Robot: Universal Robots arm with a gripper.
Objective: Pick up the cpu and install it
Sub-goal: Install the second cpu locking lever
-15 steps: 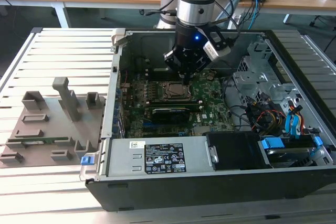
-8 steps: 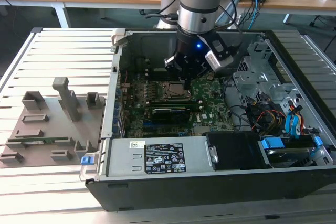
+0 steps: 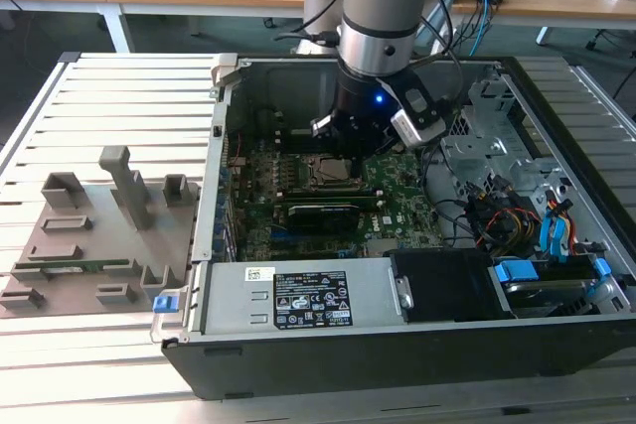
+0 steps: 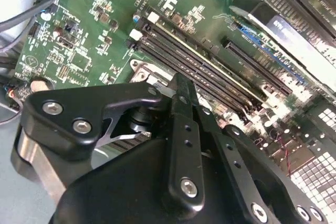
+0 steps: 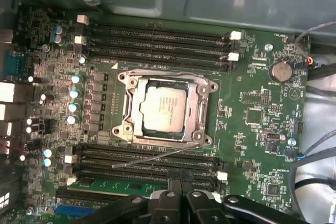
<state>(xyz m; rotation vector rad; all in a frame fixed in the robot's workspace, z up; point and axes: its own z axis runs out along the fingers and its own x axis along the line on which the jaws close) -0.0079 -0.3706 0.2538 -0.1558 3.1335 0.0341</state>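
Note:
The cpu, a small square chip with a dull silvery top, lies flat inside the socket frame on the green motherboard. A thin metal lever slants from the frame across the memory slots. My gripper hangs above the slots beside the socket, with its black fingers together and nothing between them. In the exterior view the gripper sits low inside the open computer case, just above the cpu. The second wrist view looks along the shut gripper toward the board.
Memory slots flank the socket on two sides. A long black card lies across the board nearer the case front. Cables and blue drive brackets crowd the exterior view's right. A grey fixture plate lies outside the case wall.

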